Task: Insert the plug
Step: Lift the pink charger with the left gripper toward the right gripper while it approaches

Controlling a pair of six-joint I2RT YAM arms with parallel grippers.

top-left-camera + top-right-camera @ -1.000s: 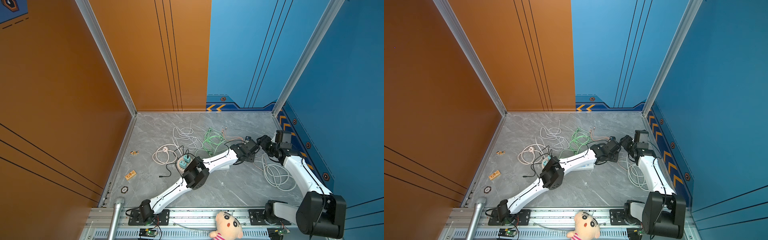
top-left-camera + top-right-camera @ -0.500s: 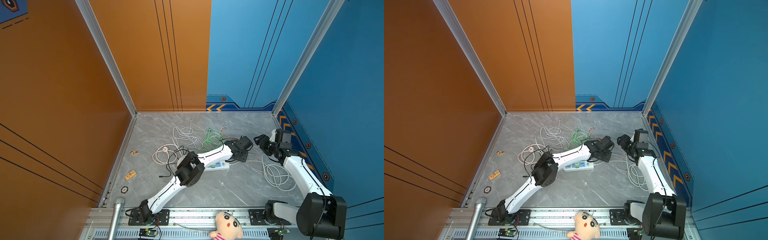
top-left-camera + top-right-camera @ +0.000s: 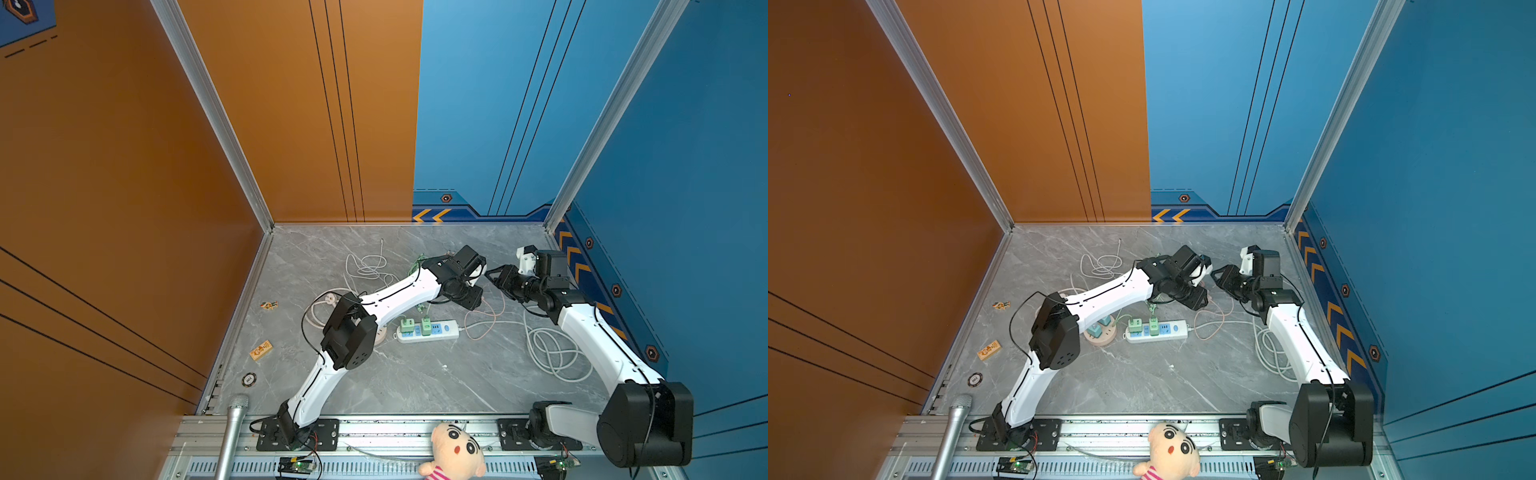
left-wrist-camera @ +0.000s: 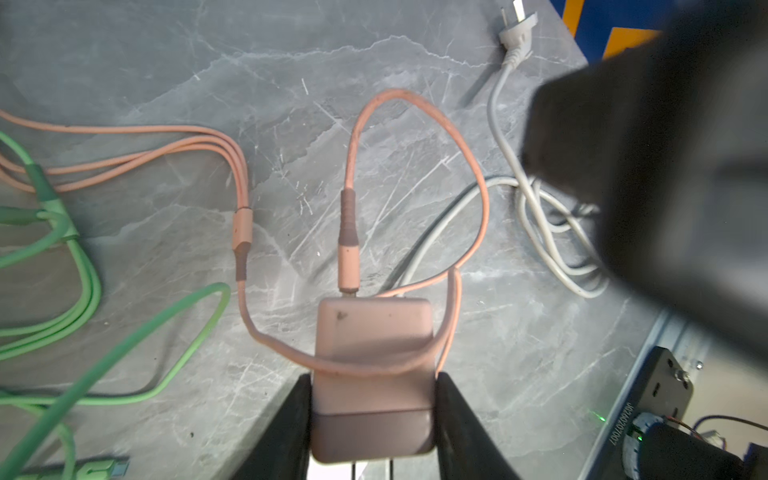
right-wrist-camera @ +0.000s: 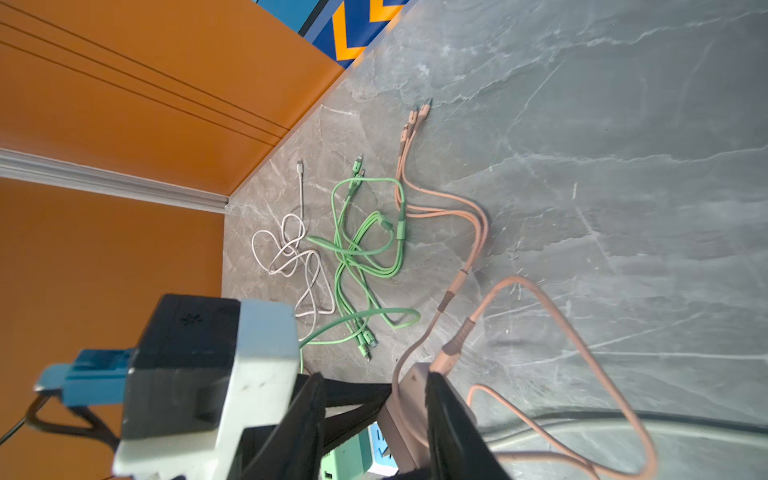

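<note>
Pink plug [image 4: 374,332] is pinched by the outstretched left gripper [image 4: 372,380]; right gripper [image 5: 374,378] is near it, part open and empty.

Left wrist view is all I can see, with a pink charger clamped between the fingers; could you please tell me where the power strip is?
Observer: In both top views the white power strip lies on the table, nearer the mounting rail than the left gripper.
Operator: Thank you; are its sockets free?
Observer: Two green chargers fill the end away from its cord; the blue sockets beside them look free.
Operator: And what is the dark blur at my view's edge?
Observer: That is the right arm; in the right wrist view the right gripper has its fingers still short of the pink charger, and does not grip it.
</note>
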